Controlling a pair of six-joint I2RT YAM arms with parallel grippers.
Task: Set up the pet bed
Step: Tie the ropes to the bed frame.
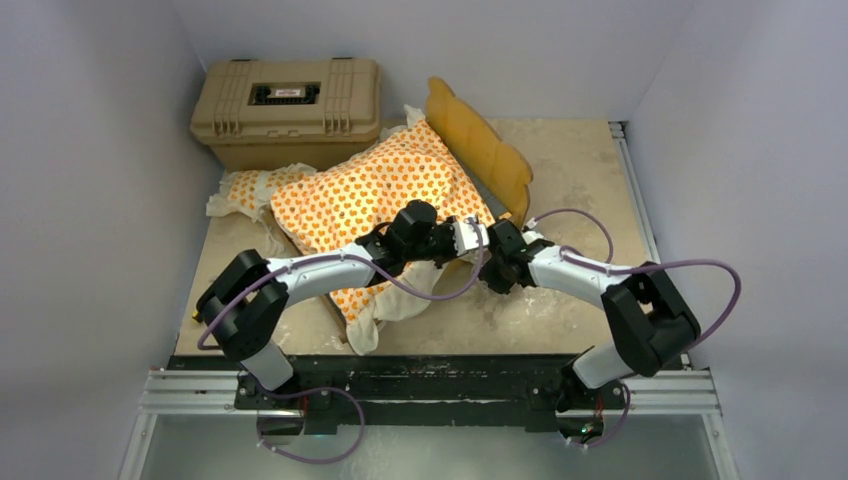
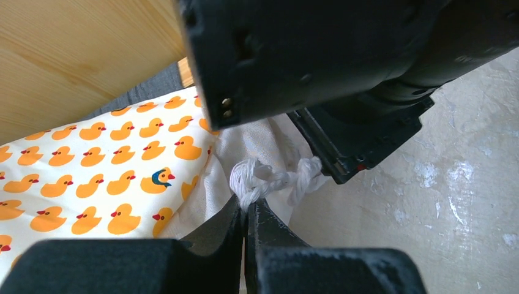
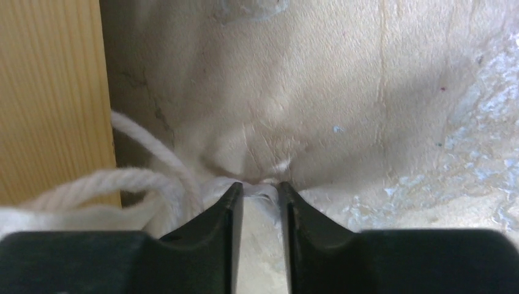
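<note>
The pet bed's light-wood frame (image 1: 478,140) lies tilted at the table's middle, with the orange duck-patterned mattress cushion (image 1: 380,190) draped over it. The matching pillow (image 1: 248,190) lies to its left. My left gripper (image 1: 478,238) is at the cushion's near right corner. In the left wrist view it (image 2: 246,205) is shut on a knotted white tie cord (image 2: 269,177) beside the ruffle. My right gripper (image 1: 497,250) meets it from the right. In the right wrist view its jaws (image 3: 257,188) are closing on the white cord (image 3: 104,184) next to the wooden frame (image 3: 49,92).
A tan plastic hard case (image 1: 285,105) stands at the back left against the wall. Grey walls enclose the table on three sides. Both arms' purple cables (image 1: 690,265) loop over the near half of the beige tabletop (image 1: 580,180).
</note>
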